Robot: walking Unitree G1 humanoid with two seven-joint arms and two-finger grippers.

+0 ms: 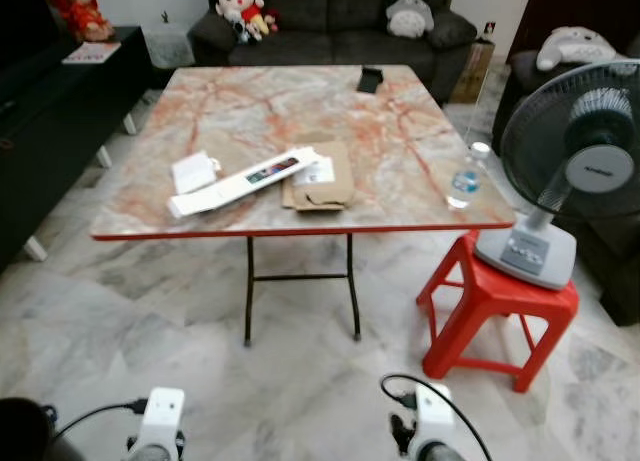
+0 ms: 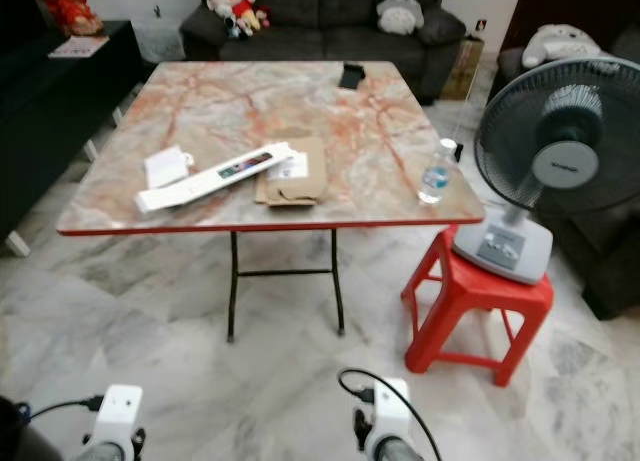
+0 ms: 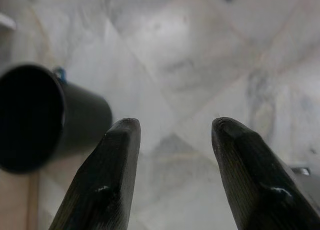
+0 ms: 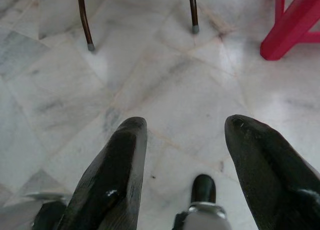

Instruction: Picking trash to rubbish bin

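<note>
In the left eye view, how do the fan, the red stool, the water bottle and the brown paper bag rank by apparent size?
Largest to smallest:
1. fan
2. red stool, close to the fan
3. brown paper bag
4. water bottle

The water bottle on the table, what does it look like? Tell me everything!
The bottle is small, clear plastic with a white cap and a pale blue label round its middle. It stands upright, cap on, near the right edge of the marble-patterned table, close to the front corner. How much water is inside cannot be made out. Nothing touches it but the tabletop; the brown paper bag lies well apart, and the fan stands beside the table on a red stool.
</note>
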